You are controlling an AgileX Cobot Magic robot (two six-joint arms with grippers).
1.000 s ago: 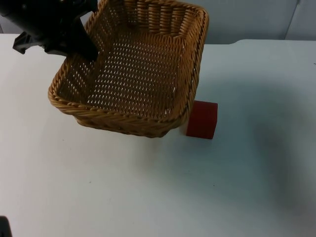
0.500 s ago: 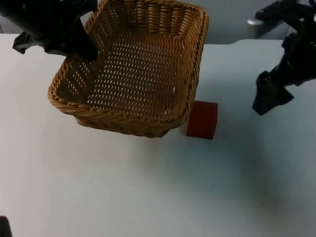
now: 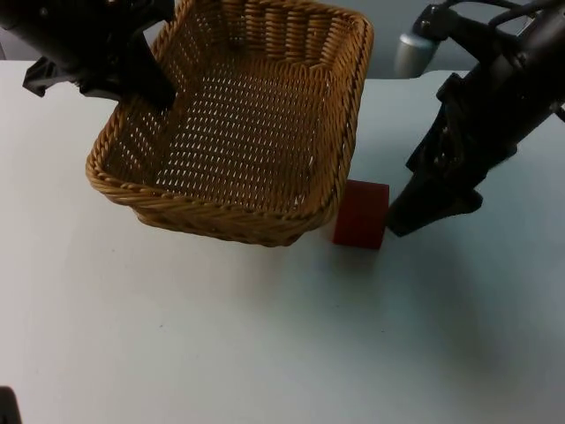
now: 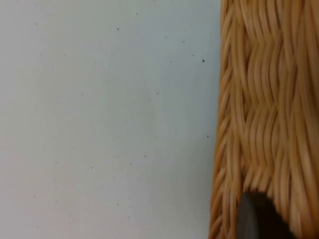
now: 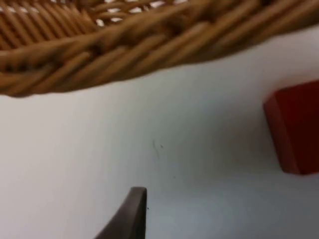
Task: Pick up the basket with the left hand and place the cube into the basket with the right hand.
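Basket (image 3: 238,132) is up off table (image 3: 221,336), L gripper (image 3: 146,84) clamped on its rim; red cube (image 3: 361,215) sits on table just beside basket's edge, R gripper (image 3: 424,208) near cube, finger gap can't tell — pick + drop left.

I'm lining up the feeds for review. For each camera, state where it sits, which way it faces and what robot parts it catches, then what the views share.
Top view: fixed above, looking down and forward; left claw holding the basket, right claw beside the red cube.
Left wrist view: on the left arm, looking along its claw; one black fingertip against the basket wall.
Right wrist view: on the right arm, facing the table; a fingertip, basket rim, cube.
Shared: all show the basket.
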